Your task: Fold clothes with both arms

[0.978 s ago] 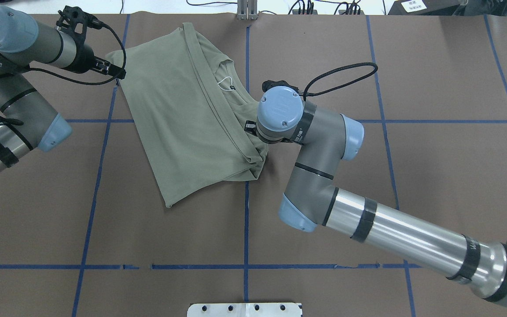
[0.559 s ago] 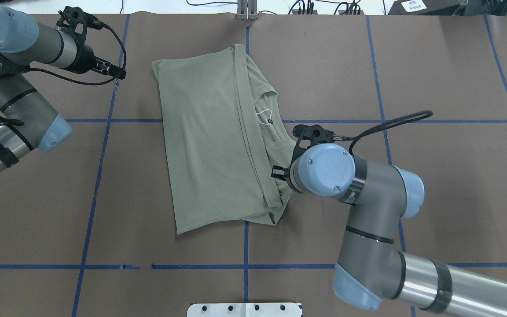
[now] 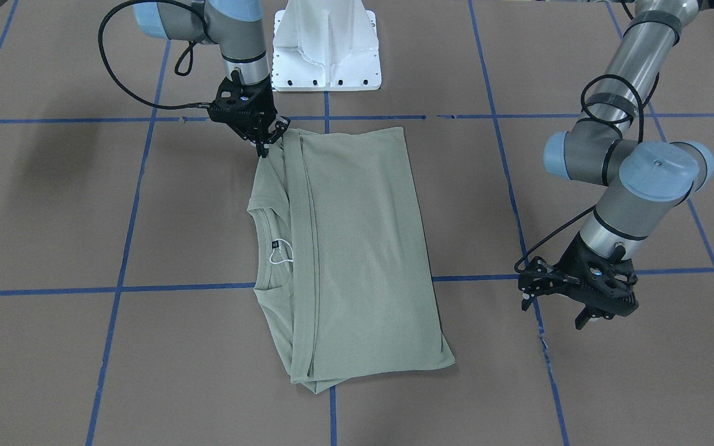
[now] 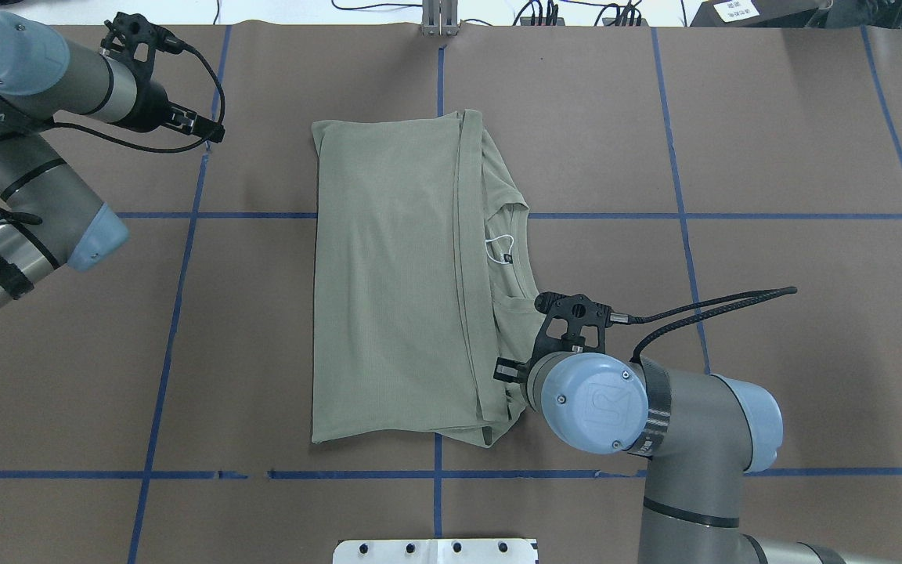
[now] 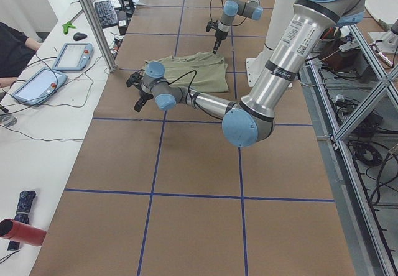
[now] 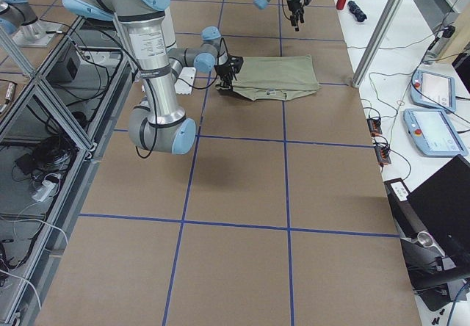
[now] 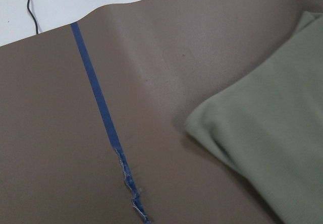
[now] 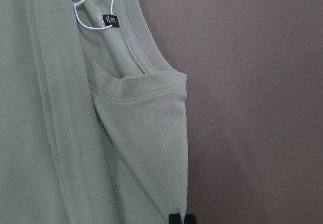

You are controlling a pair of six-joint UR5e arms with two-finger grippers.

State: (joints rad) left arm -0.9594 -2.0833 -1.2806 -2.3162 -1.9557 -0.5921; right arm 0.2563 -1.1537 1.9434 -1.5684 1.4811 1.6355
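Note:
The sage-green shirt (image 4: 388, 274) lies folded lengthwise on the brown table, with the neckline, black label (image 4: 508, 256) and white string loop (image 4: 498, 243) on its right side. In the front-facing view the shirt (image 3: 357, 248) lies flat. My right gripper (image 4: 510, 376) is shut on the shirt's near right edge; it pinches that corner in the front-facing view (image 3: 264, 147), and its fingertips (image 8: 180, 218) clamp the fabric in the right wrist view. My left gripper (image 4: 214, 135) is open and empty, well left of the shirt, and hovers apart from it in the front-facing view (image 3: 553, 313).
The white pedestal base (image 3: 326, 49) stands at the table's near edge, close to the right gripper. Blue tape lines (image 4: 177, 313) grid the brown table cover. A metal post (image 4: 439, 16) stands at the far edge. Tablets (image 5: 71, 55) lie on the operators' side table.
My right gripper has dragged the shirt right and toward the robot, turning it square to the tape grid. The shirt has slid away from the left gripper, which has stayed in place.

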